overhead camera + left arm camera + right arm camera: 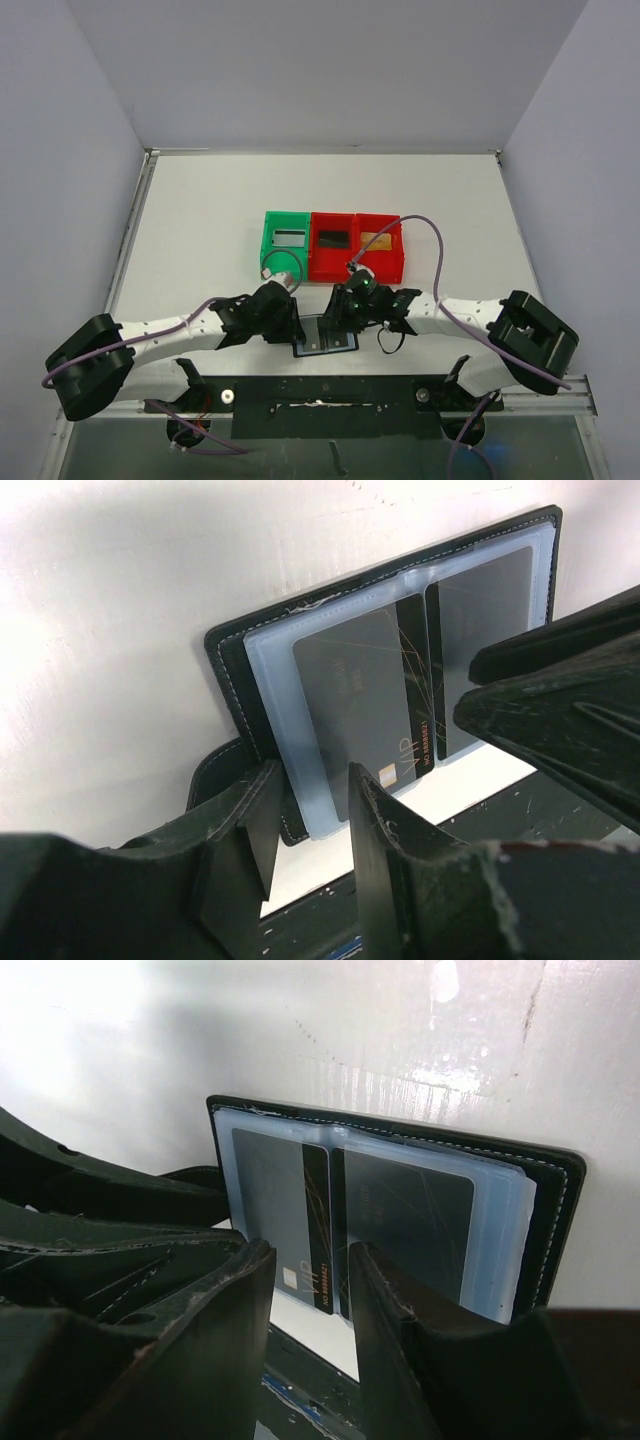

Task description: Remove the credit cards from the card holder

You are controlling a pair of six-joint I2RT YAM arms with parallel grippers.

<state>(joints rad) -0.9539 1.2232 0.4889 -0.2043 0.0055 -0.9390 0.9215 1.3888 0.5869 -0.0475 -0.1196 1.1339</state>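
Note:
The black card holder (pixel 327 343) lies open near the table's front edge, its blue-grey pockets facing up. A dark card marked VIP (pixel 350 695) (pixel 275 1195) fills one pocket. Another dark card (pixel 487 610) (pixel 405 1210) sits in the neighbouring pocket. My left gripper (pixel 297 328) (pixel 312 780) is open, its fingers straddling the near corner of the plastic pocket. My right gripper (pixel 336 318) (pixel 308 1260) is open too, with the VIP card's end in line with its gap. Neither grips anything.
Three bins stand in a row behind the holder: a green bin (pixel 285 262) holding a greyish card (pixel 290 238), a red bin (pixel 333 268) holding a black card (pixel 333 238), and another red bin (pixel 382 266) holding a tan-gold card (pixel 376 240). White walls enclose the table.

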